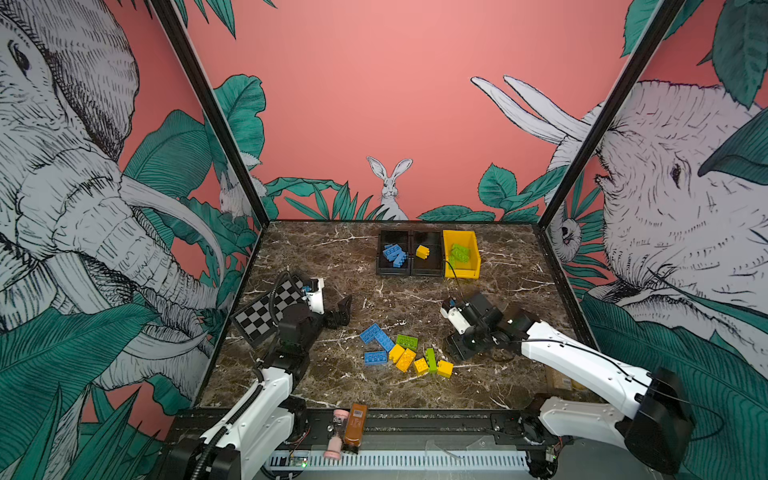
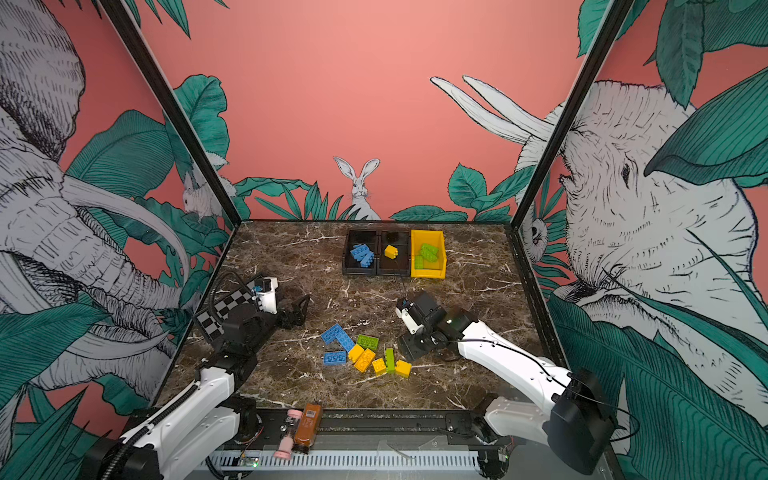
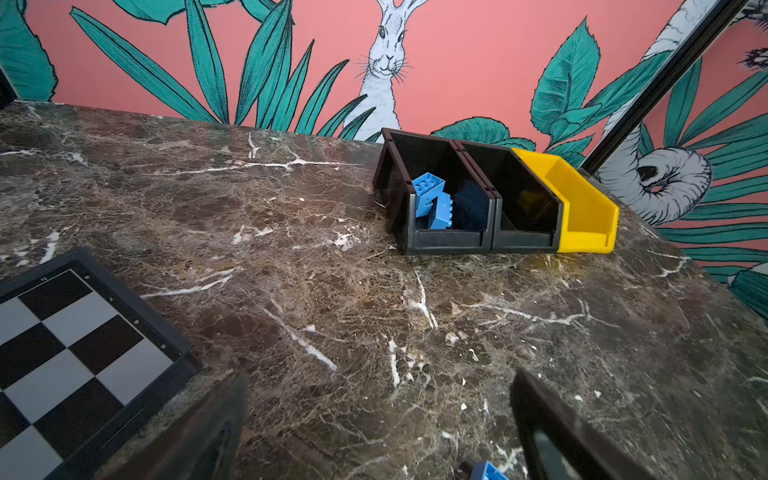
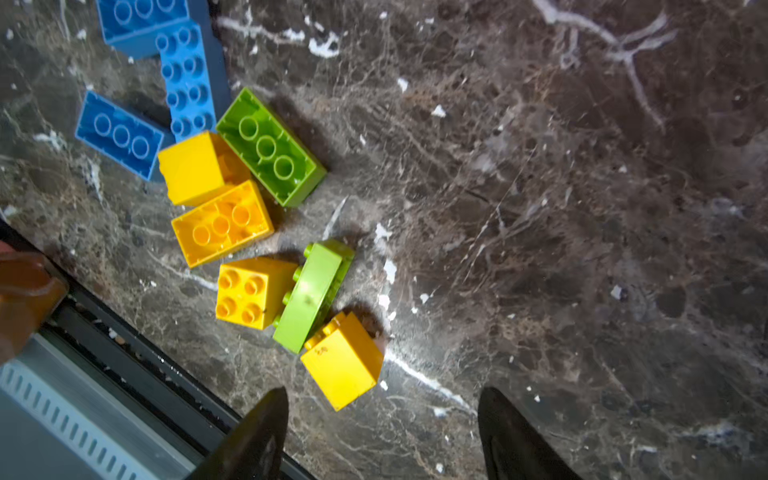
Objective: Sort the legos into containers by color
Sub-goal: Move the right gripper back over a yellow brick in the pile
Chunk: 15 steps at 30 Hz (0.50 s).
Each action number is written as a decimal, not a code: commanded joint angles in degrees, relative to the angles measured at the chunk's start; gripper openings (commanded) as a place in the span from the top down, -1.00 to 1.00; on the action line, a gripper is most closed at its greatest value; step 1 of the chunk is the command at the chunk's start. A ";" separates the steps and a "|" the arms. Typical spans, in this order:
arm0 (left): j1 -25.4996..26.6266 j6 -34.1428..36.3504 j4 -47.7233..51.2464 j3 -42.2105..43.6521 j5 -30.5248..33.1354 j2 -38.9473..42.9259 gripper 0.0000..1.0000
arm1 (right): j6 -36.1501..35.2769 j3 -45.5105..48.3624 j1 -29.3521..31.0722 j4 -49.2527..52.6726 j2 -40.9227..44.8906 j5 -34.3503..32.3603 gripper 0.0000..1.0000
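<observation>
Legos (image 1: pixel 405 351) wait on the bench (image 1: pixel 332 257) as the right end effector (image 4: pixel 382 399) hovers open beside the loose pile.

Nine bricks (three blue, four yellow, two lime green) lie clustered near the front edge, well apart from the containers (image 1: pixel 411 249) at the back. There, blue bricks sit in the left black bin (image 1: pixel 379 253), a lone yellow one in the middle black bin (image 1: pixel 428 272), and green ones in the yellow bin (image 1: pixel 476 257). The right jaws stand apart with nothing between them, near a small yellow brick (image 4: pixel 343 361) tipped on its side. The left end effector (image 3: pixel 378 415) is spread wide and empty over bare marble. The bricks look light, rigid and slick-sided, so a pinch across two flat opposite walls, clear of the green brick (image 4: pixel 313 295) touching it, seems the surest hold.
</observation>
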<state>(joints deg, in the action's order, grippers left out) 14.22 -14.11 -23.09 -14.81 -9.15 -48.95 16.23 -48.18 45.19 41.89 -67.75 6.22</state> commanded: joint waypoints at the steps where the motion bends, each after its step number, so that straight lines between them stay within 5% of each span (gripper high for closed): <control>1: 0.28 0.06 -0.02 -0.84 -0.18 0.52 -0.98 | 1.55 -1.76 3.94 2.81 -0.69 -4.58 -0.43; 15: 0.24 0.58 0.29 -0.75 -0.08 0.78 -0.98 | -1.85 -5.88 12.23 5.87 -11.15 -2.76 -0.44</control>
<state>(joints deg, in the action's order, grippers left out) 14.24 -13.91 -23.07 -14.81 -9.15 -48.93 15.68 -52.93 56.45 45.41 -77.71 3.42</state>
